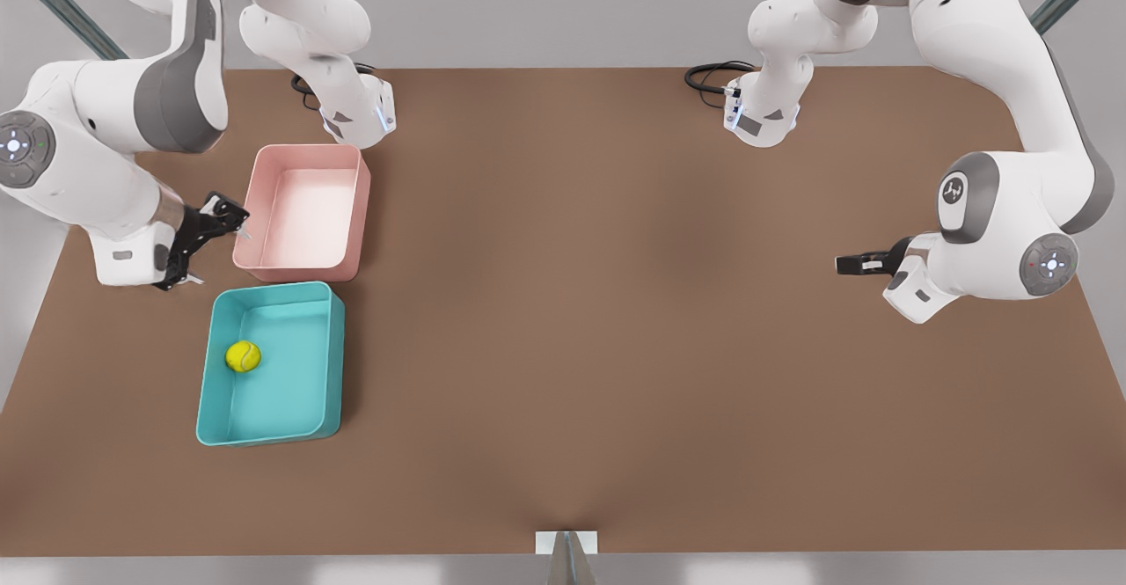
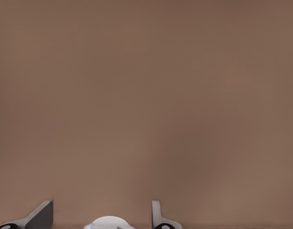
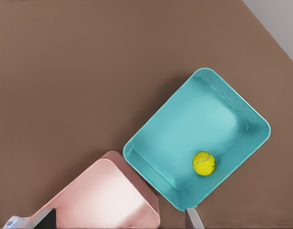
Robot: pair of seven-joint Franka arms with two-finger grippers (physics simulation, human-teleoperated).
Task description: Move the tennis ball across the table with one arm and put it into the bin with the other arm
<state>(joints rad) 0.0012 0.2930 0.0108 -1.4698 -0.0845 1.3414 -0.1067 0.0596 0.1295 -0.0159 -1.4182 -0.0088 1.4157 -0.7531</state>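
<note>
From my station I saw the tennis ball lying inside the teal bin, on its floor close to the wall nearest the front view's left edge. The pink tub stood just beside the bin on the table.

The right gripper hung over the table beside the pink tub, at the front view's left, its fingers spread apart with nothing between them.

The left gripper waited well apart, over bare table at the front view's right. Its wrist view showed two fingertips standing apart, gripping nothing.
</note>
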